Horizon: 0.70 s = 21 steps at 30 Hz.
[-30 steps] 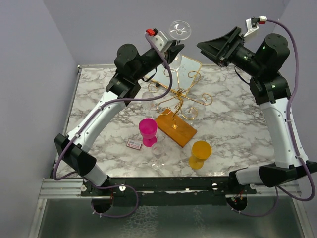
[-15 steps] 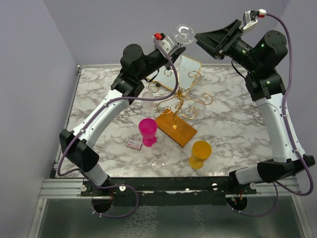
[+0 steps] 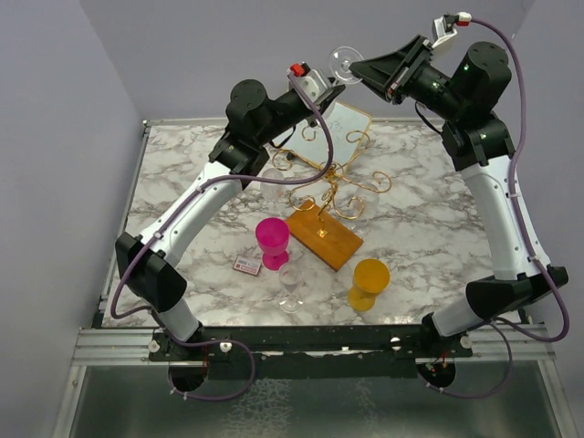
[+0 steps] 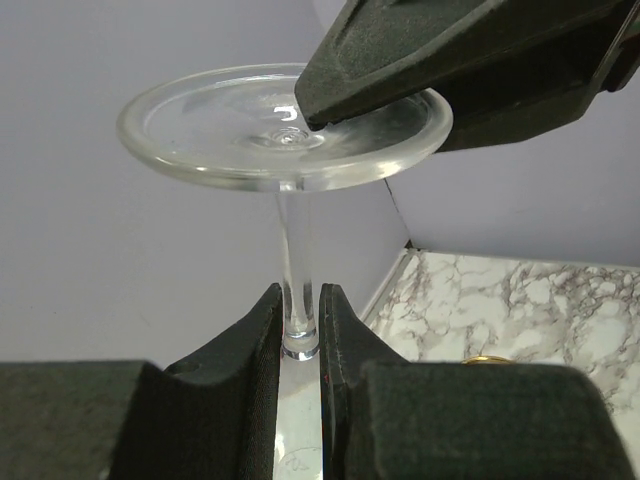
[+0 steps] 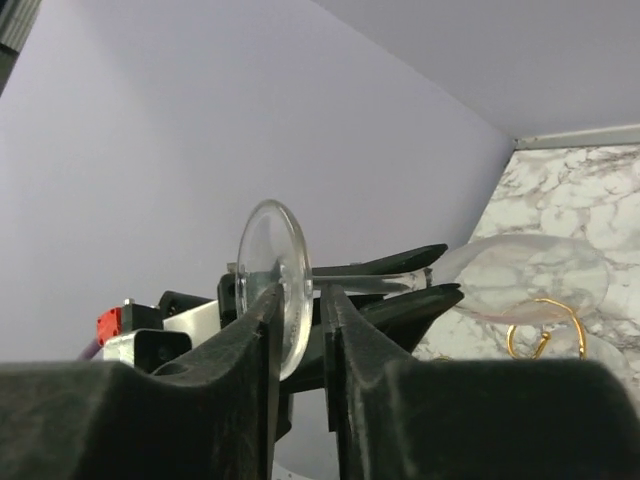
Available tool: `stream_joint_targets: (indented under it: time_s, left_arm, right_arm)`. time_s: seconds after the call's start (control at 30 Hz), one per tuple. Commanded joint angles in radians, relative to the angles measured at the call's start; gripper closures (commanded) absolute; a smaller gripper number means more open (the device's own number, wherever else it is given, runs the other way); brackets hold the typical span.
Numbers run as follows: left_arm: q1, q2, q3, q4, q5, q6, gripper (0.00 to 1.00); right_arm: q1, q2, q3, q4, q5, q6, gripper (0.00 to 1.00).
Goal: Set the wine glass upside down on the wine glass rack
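Note:
The clear wine glass [image 3: 345,61] is held high above the back of the table, foot up. My left gripper [image 3: 321,87] is shut on its stem [image 4: 297,260], just under the round foot [image 4: 280,125]. My right gripper [image 3: 358,68] has come in from the right, and its jaws are closed to a narrow slot over the foot's edge [image 5: 270,270]. The bowl [image 5: 520,275] shows beyond the left fingers [image 5: 400,262]. The wine glass rack [image 3: 330,182], gold wire on an orange-brown base [image 3: 324,235], stands below in mid table.
A gold-framed mirror [image 3: 347,123] lies behind the rack. In front stand a pink cup [image 3: 272,239], a yellow cup [image 3: 370,281], a clear glass [image 3: 292,287] and a small box [image 3: 247,265]. Clear glasses [image 3: 272,181] sit by the rack's arms.
My right arm swung left to the glass's foot and its jaws closed from wide to narrow around it. The left arm shifted the glass slightly right and down, still gripping the stem.

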Motion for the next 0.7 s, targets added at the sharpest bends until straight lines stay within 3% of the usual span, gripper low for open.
stream_joint_targets:
  time_s: [0.0, 0.07, 0.13, 0.17, 0.27, 0.37, 0.67]
  left_arm:
    - [-0.006, 0.016, 0.039, 0.025, 0.042, 0.017, 1.0]
    - [-0.007, 0.019, 0.046, 0.026, 0.04, 0.02, 1.0]
    - [-0.006, 0.019, 0.054, 0.027, 0.031, 0.016, 0.92]
    - [-0.007, 0.016, 0.057, 0.031, 0.023, 0.011, 0.84]
    - [-0.007, 0.0, 0.052, 0.046, -0.006, -0.004, 0.48]
    - [-0.007, -0.029, 0.021, 0.067, -0.031, -0.026, 0.29]
    - [-0.007, -0.122, -0.094, 0.1, -0.074, -0.051, 0.21]
  right_arm:
    - [0.009, -0.009, 0.004, -0.023, 0.019, -0.008, 0.85]
    - [0.009, -0.022, -0.012, -0.006, 0.027, -0.001, 0.95]
    - [0.009, -0.037, -0.024, 0.014, 0.036, 0.003, 0.99]
    - [0.01, -0.044, -0.031, 0.028, 0.043, 0.003, 0.99]
    - [0.009, -0.068, -0.061, 0.081, 0.067, 0.004, 0.99]
    - [0.009, -0.087, -0.078, 0.11, 0.11, -0.009, 0.99]
    - [0.009, -0.092, -0.106, 0.095, 0.187, -0.03, 0.99]
